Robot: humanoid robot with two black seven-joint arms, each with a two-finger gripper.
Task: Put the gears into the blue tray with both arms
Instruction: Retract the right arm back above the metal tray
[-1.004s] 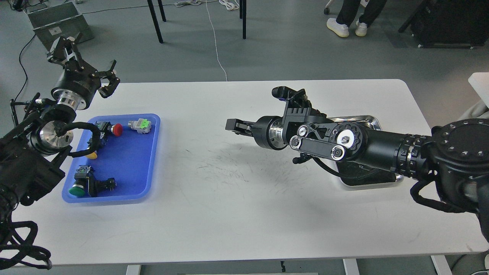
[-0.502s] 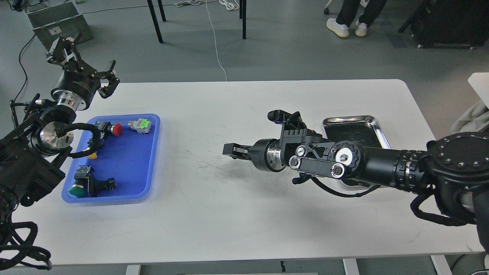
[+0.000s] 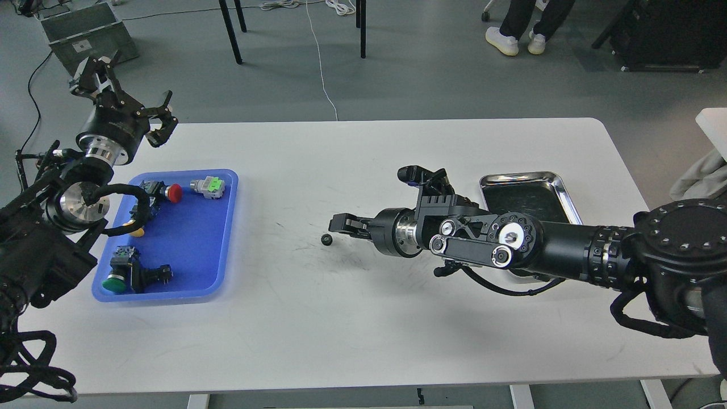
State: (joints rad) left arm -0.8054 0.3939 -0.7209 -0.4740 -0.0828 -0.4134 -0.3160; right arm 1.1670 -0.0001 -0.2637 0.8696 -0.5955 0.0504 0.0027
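Comparing with half a second ago, we see one change: a small black gear (image 3: 326,240) now lies on the white table (image 3: 352,318), just left of our right gripper (image 3: 339,222), where the surface was bare before. Our arms have barely shifted. The gear is too small for us to tell which way its axis points; it reads as a tiny toothed ring, and we cannot tell if it lies flat or on edge. It sits well apart from the blue tray (image 3: 193,272), between the tray and the steel tray (image 3: 559,187) on the right.

Our right arm (image 3: 545,241) stretches leftward, low over the table, its forearm nearly level; the gripper's tip is seen side-on and dark, so we cannot tell whether its fingers are parted, but the gear is apart from it. Our left arm (image 3: 68,204) is raised over the table's far left corner, and the left gripper (image 3: 122,94) points away with its claws spread wide, holding nothing. Push-button switches (image 3: 170,193) rest in the blue tray.
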